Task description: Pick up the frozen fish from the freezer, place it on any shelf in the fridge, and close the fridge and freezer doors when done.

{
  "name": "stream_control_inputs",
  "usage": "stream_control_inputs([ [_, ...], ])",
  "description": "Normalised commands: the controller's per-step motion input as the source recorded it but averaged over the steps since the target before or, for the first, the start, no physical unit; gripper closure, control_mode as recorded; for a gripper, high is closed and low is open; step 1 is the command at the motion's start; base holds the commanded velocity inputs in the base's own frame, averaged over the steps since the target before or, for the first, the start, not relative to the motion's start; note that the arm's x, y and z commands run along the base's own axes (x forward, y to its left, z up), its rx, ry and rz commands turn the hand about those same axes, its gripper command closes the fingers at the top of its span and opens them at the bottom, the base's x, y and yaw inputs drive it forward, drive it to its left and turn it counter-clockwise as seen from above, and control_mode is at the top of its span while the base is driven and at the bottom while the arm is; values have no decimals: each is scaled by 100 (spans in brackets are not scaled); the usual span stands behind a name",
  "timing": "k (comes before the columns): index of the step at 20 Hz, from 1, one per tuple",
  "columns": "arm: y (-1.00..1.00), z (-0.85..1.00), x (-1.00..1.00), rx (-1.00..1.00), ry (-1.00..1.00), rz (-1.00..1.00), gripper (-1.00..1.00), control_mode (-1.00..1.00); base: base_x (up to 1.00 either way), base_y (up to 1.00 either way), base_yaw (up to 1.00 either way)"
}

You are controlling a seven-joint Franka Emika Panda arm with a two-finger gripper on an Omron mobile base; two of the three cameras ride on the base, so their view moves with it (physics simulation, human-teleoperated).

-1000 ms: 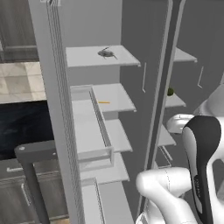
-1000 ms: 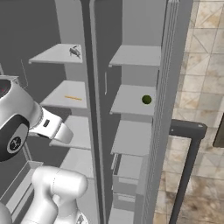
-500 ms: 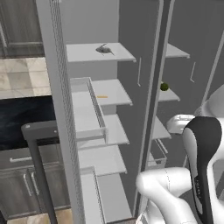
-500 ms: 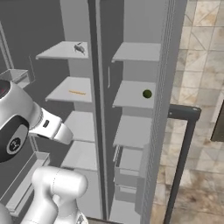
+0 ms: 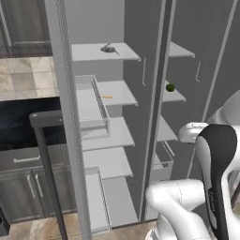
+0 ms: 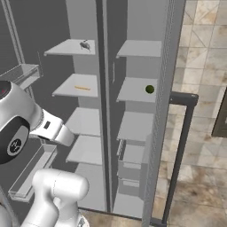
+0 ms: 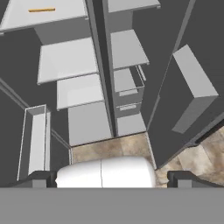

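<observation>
The frozen fish [image 5: 108,48] [image 6: 84,45], tiny and dark grey, lies on the top shelf of the fridge [image 5: 126,54], the wider left compartment. The freezer [image 6: 133,91] is the narrower compartment to its right. Both ribbed doors stand wide open: the fridge door [image 5: 65,93] at the left, the freezer door [image 6: 166,88] at the right. In the hand view my gripper [image 7: 112,179] is open, with its fingertips [image 7: 41,178] far apart and nothing between them. It looks down at the lower shelves and the floor in front of the unit.
An orange sliver [image 5: 107,97] [image 7: 42,9] lies on the fridge's second shelf. A green ball [image 5: 170,87] [image 6: 150,89] sits on a freezer shelf. Dark bar handles [image 5: 47,173] [image 6: 177,155] jut from the open doors. Dark cabinets [image 5: 23,192] stand at the left over tiled floor [image 6: 204,177].
Both base views have shifted as a whole, so the base has moved; the unit now looks slightly farther off. The fish, the sliver and the ball keep their places on the shelves.
</observation>
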Motion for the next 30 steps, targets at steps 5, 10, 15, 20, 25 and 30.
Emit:
stream_control_inputs([
  [5, 0, 0, 0, 0, 0, 0, -100, 100, -61, 0, 0],
  [10, 0, 0, 0, 0, 0, 0, -100, 100, -63, 0, 0],
  [15, 0, 0, 0, 0, 0, 0, -100, 100, -54, 0, 0],
  [20, 0, 0, 0, 0, 0, 0, -100, 100, -42, 0, 0],
  [25, 0, 0, 0, 0, 0, 0, -100, 100, -30, 0, 0],
  [30, 0, 0, 0, 0, 0, 0, -100, -100, -1, 0, 0],
])
